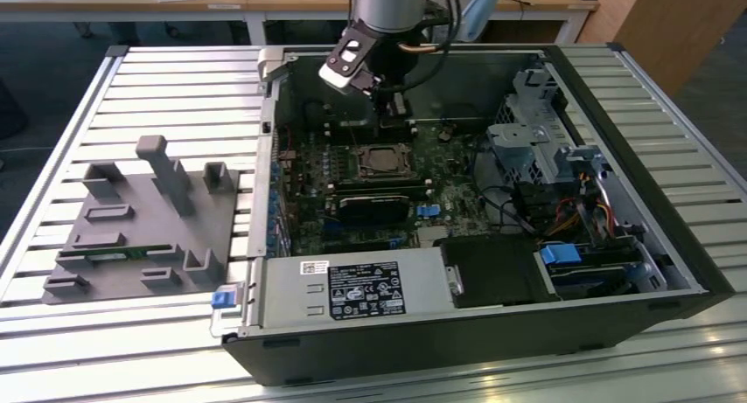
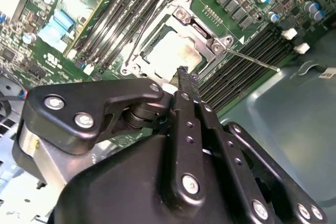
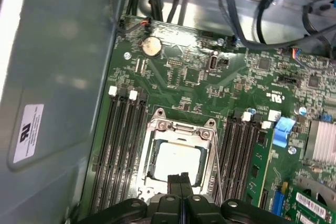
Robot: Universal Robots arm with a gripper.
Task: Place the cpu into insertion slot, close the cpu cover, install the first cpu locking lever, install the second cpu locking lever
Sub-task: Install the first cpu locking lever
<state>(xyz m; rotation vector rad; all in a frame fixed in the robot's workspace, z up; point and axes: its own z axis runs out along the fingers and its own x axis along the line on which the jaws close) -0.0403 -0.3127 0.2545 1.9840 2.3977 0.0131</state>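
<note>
The cpu [image 3: 176, 162] lies in the insertion slot [image 1: 383, 161] of the green motherboard, its pale face [image 2: 169, 52] showing through a window. The cpu cover [image 3: 181, 126] is a silver frame lying down flat around the chip. A thin metal locking lever [image 2: 257, 61] sticks out from one socket corner over the memory slots. Another thin rod [image 3: 217, 156] runs along the socket's side. My gripper [image 3: 180, 178] hangs just above the socket's edge, its black fingers pressed together with nothing between them. In the exterior view the gripper [image 1: 394, 110] is behind the socket, inside the case.
The open black computer case [image 1: 653, 272] lies on a slatted metal table. Inside it are a labelled power-supply box [image 1: 350, 294], a drive cage [image 1: 537, 141], cables and long black memory slots [image 3: 121, 145] on both sides of the socket. A grey fixture [image 1: 140, 219] stands on the exterior view's left.
</note>
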